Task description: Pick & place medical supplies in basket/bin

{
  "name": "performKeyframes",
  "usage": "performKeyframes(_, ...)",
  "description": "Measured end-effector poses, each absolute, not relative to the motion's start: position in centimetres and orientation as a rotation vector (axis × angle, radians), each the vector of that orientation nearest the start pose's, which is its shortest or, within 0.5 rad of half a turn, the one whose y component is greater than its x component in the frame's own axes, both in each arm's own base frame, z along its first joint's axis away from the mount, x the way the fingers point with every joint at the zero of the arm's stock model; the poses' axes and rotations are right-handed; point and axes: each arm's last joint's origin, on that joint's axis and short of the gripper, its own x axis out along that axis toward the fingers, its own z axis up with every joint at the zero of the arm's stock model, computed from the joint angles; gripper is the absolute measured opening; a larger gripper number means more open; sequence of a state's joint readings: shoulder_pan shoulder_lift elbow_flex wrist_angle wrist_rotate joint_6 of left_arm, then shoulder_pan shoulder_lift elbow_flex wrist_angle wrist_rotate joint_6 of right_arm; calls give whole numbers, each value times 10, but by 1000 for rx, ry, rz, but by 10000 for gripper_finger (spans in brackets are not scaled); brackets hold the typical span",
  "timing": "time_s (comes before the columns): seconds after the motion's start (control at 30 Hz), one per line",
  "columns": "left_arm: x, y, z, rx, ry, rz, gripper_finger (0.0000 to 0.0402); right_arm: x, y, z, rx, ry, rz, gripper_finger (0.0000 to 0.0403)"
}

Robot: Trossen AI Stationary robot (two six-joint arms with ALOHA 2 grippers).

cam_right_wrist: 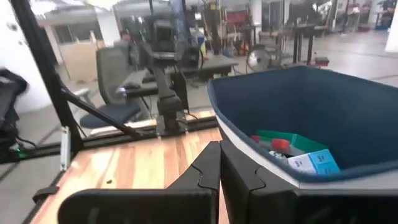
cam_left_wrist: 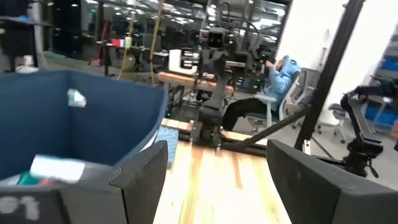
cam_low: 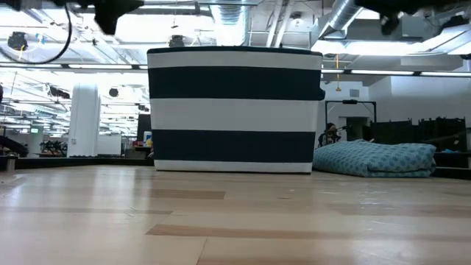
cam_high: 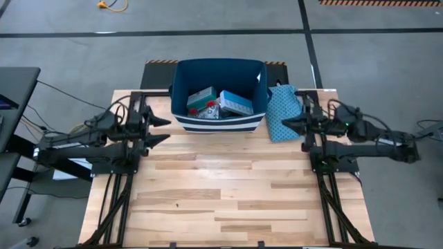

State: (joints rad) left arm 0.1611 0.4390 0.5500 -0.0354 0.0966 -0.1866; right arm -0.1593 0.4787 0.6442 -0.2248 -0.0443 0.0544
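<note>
The wooden table (cam_high: pixel 228 200) carried the navy bin (cam_high: pixel 219 122) at its far edge, supplies inside. Left gripper (cam_high: pixel 165 130) gaped; right gripper (cam_high: pixel 285 124) was closed.

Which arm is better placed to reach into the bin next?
Left, probably. The left gripper is open and close beside the bin, with nothing between them. The right gripper is shut, and the cloth bag lies between it and the bin.
</note>
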Motion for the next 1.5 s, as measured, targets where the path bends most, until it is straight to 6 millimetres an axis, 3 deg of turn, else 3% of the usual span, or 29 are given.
performKeyframes(0.4,95,9,237,-279,-129,190,261,68,-10,253,136,-53,-110,0)
performKeyframes(0.53,94,9,216,-332,-167,213,261,69,-10,230,191,21,-115,0)
performKeyframes(0.73,93,11,188,-407,-261,263,261,74,-11,223,189,44,-120,0)
performKeyframes(1.1,95,14,181,-412,-236,404,261,77,-12,209,252,56,-157,0)
performKeyframes(1.5,96,13,173,-417,-140,379,261,77,-14,210,292,42,-206,0)
